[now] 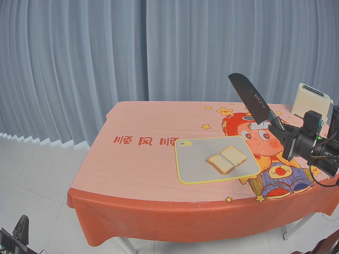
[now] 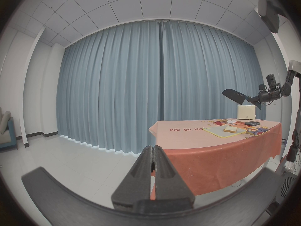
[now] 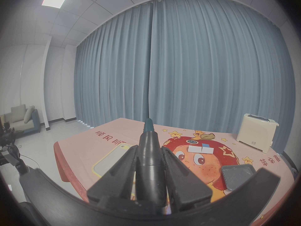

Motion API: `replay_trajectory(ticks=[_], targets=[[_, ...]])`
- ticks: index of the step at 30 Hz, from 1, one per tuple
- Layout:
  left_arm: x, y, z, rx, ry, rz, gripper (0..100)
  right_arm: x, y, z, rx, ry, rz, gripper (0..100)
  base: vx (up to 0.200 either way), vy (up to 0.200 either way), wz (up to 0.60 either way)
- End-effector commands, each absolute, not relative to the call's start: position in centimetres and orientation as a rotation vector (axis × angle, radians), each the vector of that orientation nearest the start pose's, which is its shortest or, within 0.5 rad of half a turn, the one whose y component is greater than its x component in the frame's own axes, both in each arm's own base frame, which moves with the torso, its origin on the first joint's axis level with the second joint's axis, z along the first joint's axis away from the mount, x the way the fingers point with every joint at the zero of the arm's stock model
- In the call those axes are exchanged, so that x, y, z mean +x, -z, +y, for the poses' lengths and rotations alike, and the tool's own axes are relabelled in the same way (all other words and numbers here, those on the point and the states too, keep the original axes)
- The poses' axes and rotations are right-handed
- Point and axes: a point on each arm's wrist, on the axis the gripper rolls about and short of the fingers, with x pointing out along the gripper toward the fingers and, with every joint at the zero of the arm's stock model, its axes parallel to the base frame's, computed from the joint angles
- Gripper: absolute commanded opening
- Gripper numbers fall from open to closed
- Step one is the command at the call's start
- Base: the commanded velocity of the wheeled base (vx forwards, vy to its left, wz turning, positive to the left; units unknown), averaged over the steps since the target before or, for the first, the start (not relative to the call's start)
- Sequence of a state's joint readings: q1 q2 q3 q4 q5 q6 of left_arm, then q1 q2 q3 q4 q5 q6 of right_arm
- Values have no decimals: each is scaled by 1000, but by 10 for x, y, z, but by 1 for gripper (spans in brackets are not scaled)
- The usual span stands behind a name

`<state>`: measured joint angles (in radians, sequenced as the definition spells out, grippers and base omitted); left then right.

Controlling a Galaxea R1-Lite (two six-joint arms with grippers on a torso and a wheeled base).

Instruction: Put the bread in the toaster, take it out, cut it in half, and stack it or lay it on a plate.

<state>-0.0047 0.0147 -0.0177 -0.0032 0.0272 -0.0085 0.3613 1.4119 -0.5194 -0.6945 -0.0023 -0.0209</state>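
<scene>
Right wrist view, right fingers (image 3: 120, 176) clamped on knife (image 3: 150, 160), left fingers (image 2: 141, 173) closed, empty

Tabletop (image 1: 141, 166) is salmon pink with an orange-red skirt, cartoon kid, yellow stars. Grey cutting board (image 1: 194, 159), yellow rim. Pale bread (image 1: 220, 163), tan crust. Black knife (image 1: 249, 96), cream toaster (image 1: 310, 104).

Your head camera looks down on the pink-clothed table (image 1: 141, 166), lower half of frame. Both wrist cameras share its cream boxy toaster (image 1: 311, 102): left from afar, right nearer.
</scene>
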Motion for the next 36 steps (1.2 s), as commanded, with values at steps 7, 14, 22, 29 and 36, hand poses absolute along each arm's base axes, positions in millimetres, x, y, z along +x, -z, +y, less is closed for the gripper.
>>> replay_trajectory(ticks=[7, 14, 22, 29, 36], targets=[[-22, -76, 1, -9, -22, 12, 0, 209, -187, 75, -56, -346, 195, 0, 0, 0, 0], [-22, -76, 1, -9, -22, 12, 0, 211, -188, 74, -55, -337, 191, 0, 0, 0, 0], [-22, -76, 1, -9, -22, 12, 0, 211, -188, 71, -53, -325, 190, 0, 0, 0, 0], [-22, -76, 1, -9, -22, 12, 0, 212, -188, 69, -54, -316, 190, 0, 0, 0, 0], [-22, -76, 1, -9, -22, 14, 0, 216, -193, 67, -49, -297, 176, 0, 0, 0, 0]])
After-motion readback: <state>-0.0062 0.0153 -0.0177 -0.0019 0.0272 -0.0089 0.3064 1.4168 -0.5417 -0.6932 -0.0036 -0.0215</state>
